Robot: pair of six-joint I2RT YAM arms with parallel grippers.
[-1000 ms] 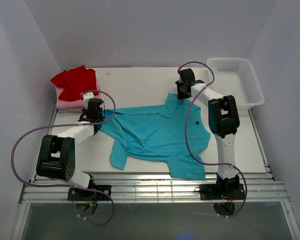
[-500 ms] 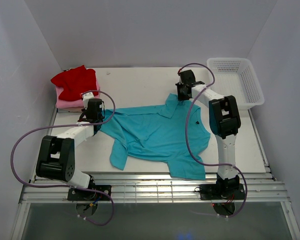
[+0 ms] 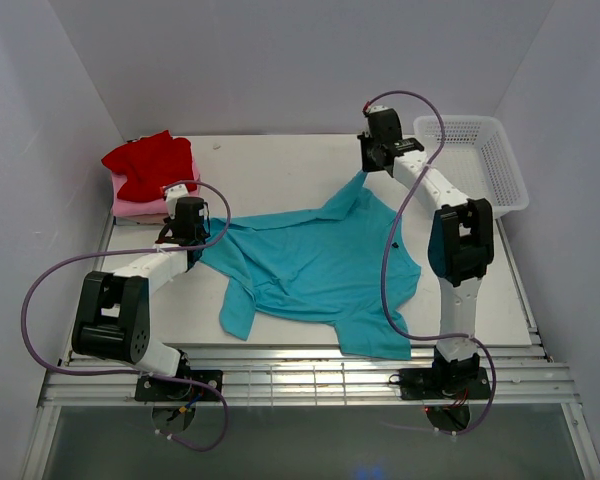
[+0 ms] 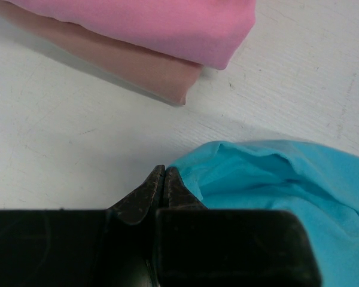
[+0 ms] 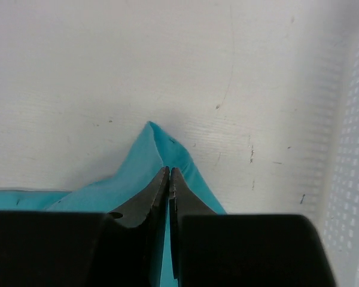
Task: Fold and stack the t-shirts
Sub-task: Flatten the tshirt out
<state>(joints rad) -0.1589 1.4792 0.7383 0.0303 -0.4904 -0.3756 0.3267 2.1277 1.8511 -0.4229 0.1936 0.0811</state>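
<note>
Pinching teal t-shirt (image 3: pixel 320 265): right gripper (image 5: pixel 168 172), arm (image 3: pixel 432 190) outstretched.

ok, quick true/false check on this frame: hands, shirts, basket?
1. The right hand is shut on the teal shirt. True.
2. The red shirt lies on top of the pink shirt. True.
3. The left hand is open over the red shirt. False: it is shut, at the teal shirt's edge.
4. The basket holds a folded shirt. False: no shirt shows in it.
</note>
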